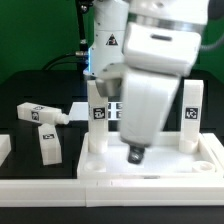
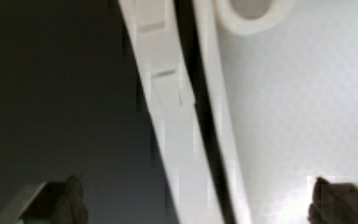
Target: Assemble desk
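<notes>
You have the gripper [image 2: 197, 203] low over the tabletop [image 2: 291, 110], jaws spread wide and pinching nothing, the tabletop's raised rim running between them; two upright legs [image 1: 97, 118] [image 1: 190, 115] stand at its far corners, two loose legs [image 1: 38, 113] [image 1: 48, 142] lie toward the exterior view's left.

The exterior view looks from low in front of the table [image 1: 25, 168], facing slightly down at the arm [image 1: 150, 70]. The arm stands near enough to fill the middle of the frame, and the desk's tabletop [image 1: 190, 165] runs across the foreground. The wrist view looks down past the gripper [image 2: 197, 205], whose dark fingertips [image 2: 51, 203] just show, from so close that only a strip of rim [image 2: 167, 110], a round socket [image 2: 256, 8] and dark table appear. Both views share the stretch of tabletop under the gripper.
</notes>
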Available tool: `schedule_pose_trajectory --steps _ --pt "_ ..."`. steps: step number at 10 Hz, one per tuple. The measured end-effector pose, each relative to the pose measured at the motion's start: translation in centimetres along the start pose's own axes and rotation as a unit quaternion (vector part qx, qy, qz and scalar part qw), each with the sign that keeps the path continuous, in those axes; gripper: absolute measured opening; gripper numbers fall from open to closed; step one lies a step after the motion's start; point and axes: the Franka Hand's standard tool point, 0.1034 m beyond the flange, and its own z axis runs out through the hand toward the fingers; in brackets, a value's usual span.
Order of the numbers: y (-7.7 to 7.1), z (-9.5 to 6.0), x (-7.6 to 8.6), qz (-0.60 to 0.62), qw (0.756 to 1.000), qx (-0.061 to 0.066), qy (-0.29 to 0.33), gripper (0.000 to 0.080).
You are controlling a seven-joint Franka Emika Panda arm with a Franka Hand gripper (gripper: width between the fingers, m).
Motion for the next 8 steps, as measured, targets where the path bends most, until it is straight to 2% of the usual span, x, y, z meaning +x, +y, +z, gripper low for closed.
schedule_pose_trajectory --steps 2,4,5,7,8 --pt "-0.4 0.6 0.3 0.063 0.998 0.005 -0.001 0.0645" --pt "-0.2 0.6 -0.2 0.140 0.990 0.004 -0.002 0.0649" --pt "-0.2 0.2 -1.8 0.173 0.985 0.021 -0.003 0.0649" --pt "0.2 -0.8 -5.7 0.252 0.967 0.043 -0.017 0.0649" --pt "0.3 -0.8 -5.9 0.300 0.952 0.046 -0.023 0.0649"
